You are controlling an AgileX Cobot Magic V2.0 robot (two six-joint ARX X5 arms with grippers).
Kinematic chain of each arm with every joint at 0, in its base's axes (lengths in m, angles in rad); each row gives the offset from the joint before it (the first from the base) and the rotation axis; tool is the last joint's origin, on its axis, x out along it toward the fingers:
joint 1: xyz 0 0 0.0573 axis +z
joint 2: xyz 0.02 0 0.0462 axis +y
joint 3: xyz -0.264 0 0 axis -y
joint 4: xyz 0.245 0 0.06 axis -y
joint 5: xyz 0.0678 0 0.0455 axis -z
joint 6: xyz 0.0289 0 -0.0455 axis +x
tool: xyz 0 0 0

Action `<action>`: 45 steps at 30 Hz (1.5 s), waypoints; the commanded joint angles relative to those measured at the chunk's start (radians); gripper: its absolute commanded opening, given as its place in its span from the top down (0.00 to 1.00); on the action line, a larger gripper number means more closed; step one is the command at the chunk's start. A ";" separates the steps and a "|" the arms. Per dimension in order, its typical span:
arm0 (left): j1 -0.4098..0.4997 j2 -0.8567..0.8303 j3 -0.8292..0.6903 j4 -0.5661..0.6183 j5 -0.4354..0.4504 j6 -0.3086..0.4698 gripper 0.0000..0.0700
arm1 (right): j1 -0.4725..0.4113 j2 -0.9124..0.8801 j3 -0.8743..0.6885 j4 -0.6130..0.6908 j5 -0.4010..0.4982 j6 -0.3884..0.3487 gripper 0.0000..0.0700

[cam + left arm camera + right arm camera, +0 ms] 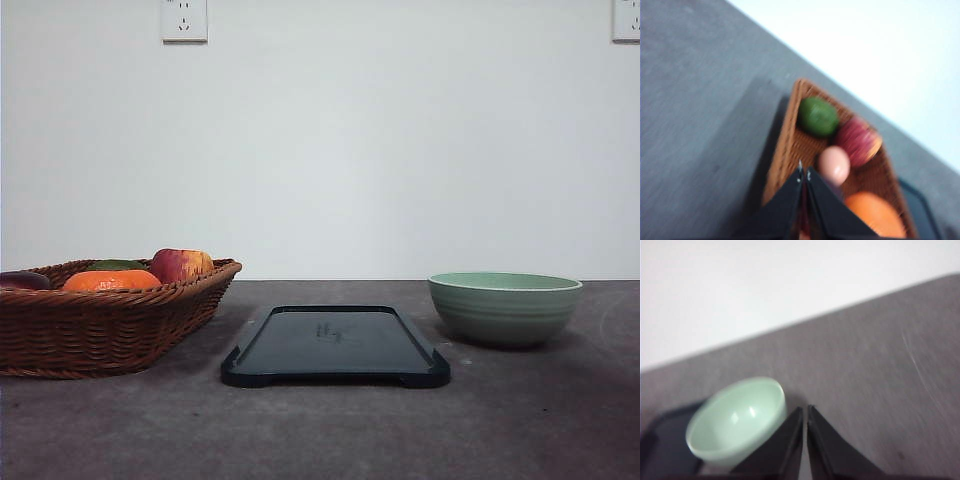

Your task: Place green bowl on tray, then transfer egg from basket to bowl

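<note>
The green bowl [505, 307] stands on the table at the right, beside the dark tray [335, 346] in the middle. The wicker basket [100, 320] is at the left with fruit in it. In the left wrist view the pale pink egg [834, 165] lies in the basket [785, 150] between a green fruit and a red one. My left gripper [804, 172] is held back short of the basket, its fingers shut with nothing between them. My right gripper [804, 412] is shut and empty, held back from the green bowl [735, 420].
The basket holds an orange [110, 280], a red apple [180, 264], a green fruit [818, 116] and a dark fruit [22, 280]. A white wall with two sockets [184, 20] stands behind the grey table [330, 430].
</note>
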 commanded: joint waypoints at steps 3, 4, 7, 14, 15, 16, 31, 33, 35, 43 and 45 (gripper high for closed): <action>0.002 0.000 -0.018 0.158 0.002 0.037 1.00 | 0.003 0.000 -0.002 0.145 -0.007 0.032 0.99; 0.002 0.000 -0.016 0.189 0.002 0.052 1.00 | 0.003 0.001 -0.001 0.175 -0.012 0.028 0.99; 0.002 0.002 0.014 0.238 0.000 0.111 1.00 | 0.003 0.002 0.027 0.192 -0.023 0.009 0.99; 0.002 0.059 0.168 0.236 -0.019 0.234 1.00 | 0.003 0.022 0.153 0.115 -0.025 -0.083 0.99; 0.002 0.079 0.194 0.236 -0.019 0.245 1.00 | 0.003 0.034 0.176 0.096 -0.026 -0.096 0.99; 0.002 0.099 0.219 0.234 -0.019 0.252 1.00 | 0.003 0.048 0.198 0.077 -0.027 -0.107 0.99; 0.001 0.561 0.680 -0.034 0.227 0.372 1.00 | 0.003 0.463 0.526 -0.103 -0.229 -0.206 0.99; 0.001 0.616 0.718 -0.066 0.256 0.380 1.00 | 0.003 0.533 0.572 -0.131 -0.267 -0.227 0.99; 0.001 0.664 0.748 -0.095 0.288 0.397 1.00 | 0.003 0.595 0.609 -0.159 -0.292 -0.243 0.99; -0.020 0.845 0.852 -0.240 0.378 0.436 1.00 | 0.003 0.874 0.762 -0.317 -0.429 -0.324 0.99; -0.035 0.885 0.874 -0.288 0.378 0.464 1.00 | 0.003 0.938 0.798 -0.366 -0.460 -0.329 0.99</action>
